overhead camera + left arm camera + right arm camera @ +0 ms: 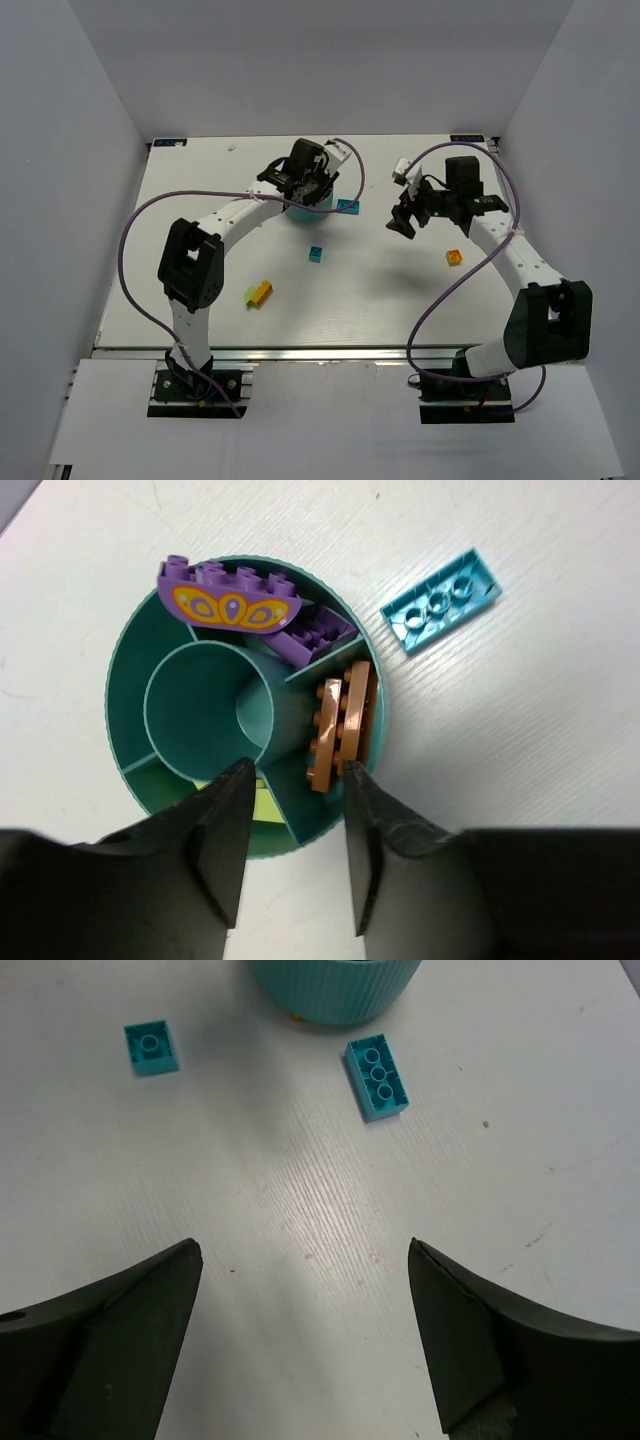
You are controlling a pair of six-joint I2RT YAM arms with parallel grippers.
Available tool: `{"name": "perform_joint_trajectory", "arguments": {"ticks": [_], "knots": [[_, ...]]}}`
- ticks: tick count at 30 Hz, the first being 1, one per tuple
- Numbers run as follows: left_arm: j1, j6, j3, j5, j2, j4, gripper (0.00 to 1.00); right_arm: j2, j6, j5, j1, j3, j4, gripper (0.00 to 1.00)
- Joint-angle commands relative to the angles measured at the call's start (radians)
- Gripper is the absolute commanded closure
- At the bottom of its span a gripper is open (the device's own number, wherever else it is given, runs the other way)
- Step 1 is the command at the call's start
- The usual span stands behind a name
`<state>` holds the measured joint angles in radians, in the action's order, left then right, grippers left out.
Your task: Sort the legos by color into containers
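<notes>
The round teal divided bowl [125, 670] holds two purple legos [228, 600] in its far compartment. Two orange legos [340, 725] stand on edge in the right one, and a lime green lego [266, 805] lies in the near one. My left gripper [295, 770] hangs open over the bowl's near rim with nothing between its fingers, its right fingertip [352, 780] close beside the orange legos. My right gripper [302, 1248] is open wide above bare table. Ahead of it lie a long teal lego [377, 1079] and a small teal lego [152, 1047], both outside the bowl [335, 985].
In the top view a yellow lego [262, 290] and a lime green lego [250, 296] lie together at the front left. An orange lego [455, 257] lies under the right arm. White walls close in the table on three sides.
</notes>
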<state>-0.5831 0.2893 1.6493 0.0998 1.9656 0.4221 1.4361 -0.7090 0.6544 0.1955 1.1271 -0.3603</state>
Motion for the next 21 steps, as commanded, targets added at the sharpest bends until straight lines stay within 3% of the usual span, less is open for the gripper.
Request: {"name": "perform_joint_trajectory", "arguments": {"ticks": [1, 5, 6, 8, 9, 10, 13, 15, 19, 21], "knots": [[-0.004, -0.132, 0.026, 0.017, -0.131, -0.009, 0.53, -0.075, -0.033, -0.016, -0.005, -0.029, 0.066, 0.11], [-0.001, -0.289, -0.115, 0.021, -0.281, -0.055, 0.72, -0.147, 0.006, -0.157, -0.007, -0.209, 0.282, 0.1], [0.0, -0.339, -0.203, 0.023, -0.354, -0.068, 0.79, -0.137, -0.012, -0.173, -0.007, -0.208, 0.255, 0.1], [0.014, -0.47, -0.299, 0.038, -0.431, -0.091, 0.8, -0.065, -0.082, -0.127, -0.027, -0.1, 0.1, 0.25], [0.023, -0.575, -0.389, 0.063, -0.508, -0.085, 0.73, -0.016, -0.086, -0.081, -0.036, -0.058, -0.039, 0.43], [0.034, -0.628, -0.431, 0.063, -0.545, -0.079, 0.64, -0.016, -0.08, -0.069, -0.037, -0.028, -0.084, 0.51], [0.101, -0.807, -0.578, 0.06, -0.678, -0.026, 0.29, 0.023, -0.041, -0.049, -0.033, -0.003, -0.141, 0.63], [0.152, -0.866, -0.652, 0.003, -0.741, -0.02, 0.22, 0.03, -0.032, -0.041, -0.018, -0.013, -0.164, 0.6], [0.184, -0.96, -0.764, -0.011, -0.853, 0.044, 0.16, 0.032, -0.017, -0.059, 0.054, -0.027, -0.187, 0.29], [0.186, -0.967, -0.801, 0.001, -0.882, 0.091, 0.16, 0.035, -0.014, -0.05, 0.068, -0.023, -0.198, 0.21]]}}
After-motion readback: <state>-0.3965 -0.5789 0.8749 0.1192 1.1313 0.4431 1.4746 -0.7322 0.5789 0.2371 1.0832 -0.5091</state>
